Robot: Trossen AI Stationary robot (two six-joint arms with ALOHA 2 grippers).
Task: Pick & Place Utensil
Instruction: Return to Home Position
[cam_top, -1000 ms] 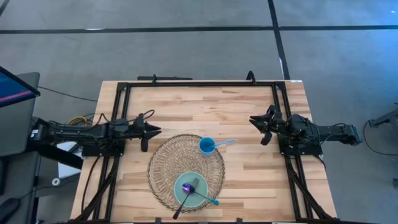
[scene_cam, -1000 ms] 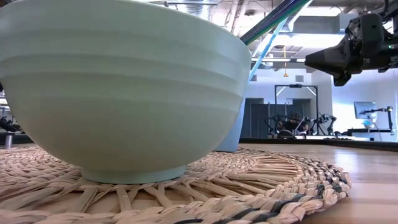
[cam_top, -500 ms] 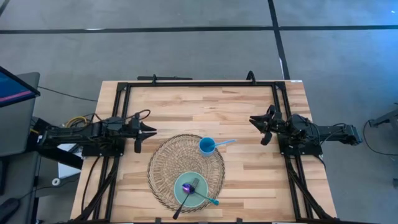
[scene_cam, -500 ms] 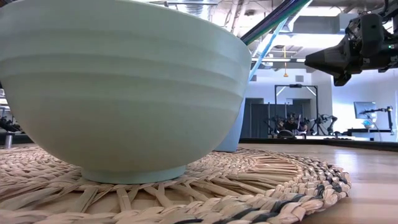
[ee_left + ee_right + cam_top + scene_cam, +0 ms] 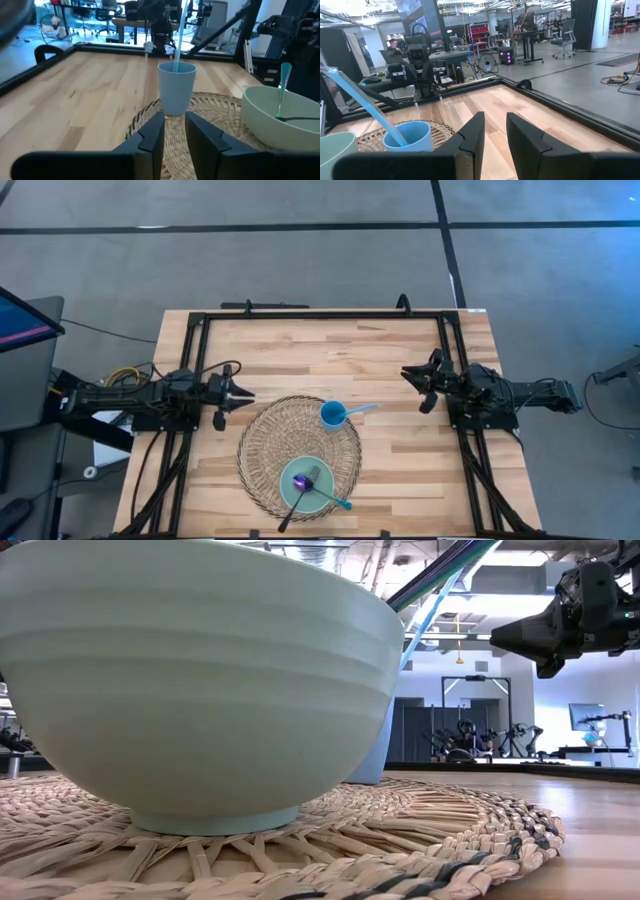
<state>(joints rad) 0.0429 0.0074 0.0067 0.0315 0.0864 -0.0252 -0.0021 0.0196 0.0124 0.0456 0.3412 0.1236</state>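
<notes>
A pale green bowl (image 5: pixel 307 485) sits on a round woven mat (image 5: pixel 270 445) near the table's near edge. It holds a purple-headed spoon (image 5: pixel 301 480), a teal utensil (image 5: pixel 335 499) and a dark handle that sticks out over its rim. A blue cup (image 5: pixel 332 415) stands upright on the mat's far right part, with a light blue utensil (image 5: pixel 363 410) leaning out of it. My left gripper (image 5: pixel 240 393) hovers at the mat's left rim, slightly open and empty, pointing at the cup (image 5: pixel 176 87). My right gripper (image 5: pixel 412 380) waits, slightly open, to the right of the cup.
A black frame (image 5: pixel 320 314) runs along the table's far, left and right sides. Bare wood lies beyond the mat on the far side and between the cup and my right gripper (image 5: pixel 500 638). The room behind holds desks, chairs and other equipment.
My left gripper has drawn back a little toward the table's left edge, away from the mat. The cup, the bowl and the utensils stand as before.
</notes>
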